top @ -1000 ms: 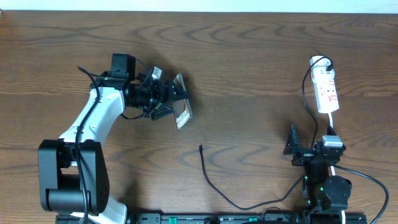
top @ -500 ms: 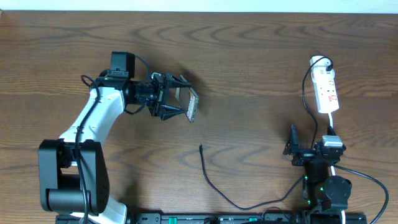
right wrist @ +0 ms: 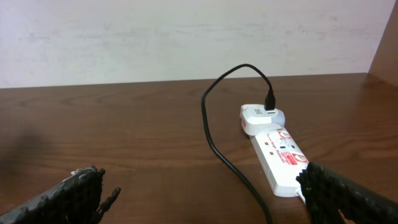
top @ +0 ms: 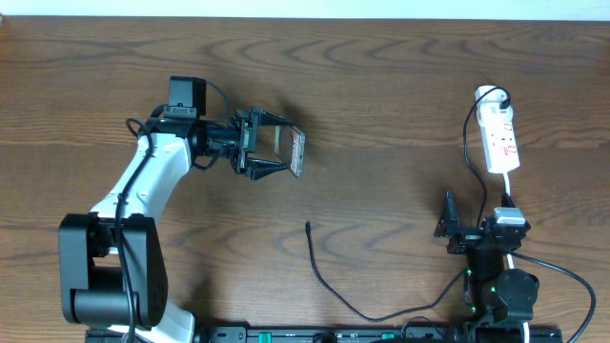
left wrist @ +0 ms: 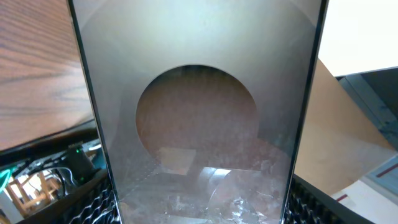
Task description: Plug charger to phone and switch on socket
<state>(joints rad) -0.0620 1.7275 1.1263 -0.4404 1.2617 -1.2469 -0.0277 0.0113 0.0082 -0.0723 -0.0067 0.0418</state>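
The white left arm (top: 143,181) reaches from the near left corner over the wooden table (top: 400,76). Its left gripper (top: 284,154) is clamped on the phone (top: 297,154), one finger on each long edge. From overhead the phone shows as a narrow tilted slab turned nearly edge-on at the fingertips, left of the table's middle; it is held clear of the wood. In the left wrist view the phone's glossy grey face fills the middle of the frame, carries a round reflection, and stands between the two black meshed pads (left wrist: 87,199) at the bottom corners. Right of the phone and nearer the front edge, well apart from it, the charger cable (top: 329,286) lies loose on the table. Its plug tip (top: 308,226) points toward the far side, and the cable curves back to the front edge near the right arm's base. Further right, the right gripper (right wrist: 202,186) is held raised at the front with its fingers spread wide and nothing between them. Beyond it, at the far right, the white power strip (top: 501,141) lies lengthwise on the table. A white plug (right wrist: 261,117) sits at its far end, and a black cable loops out of that plug.
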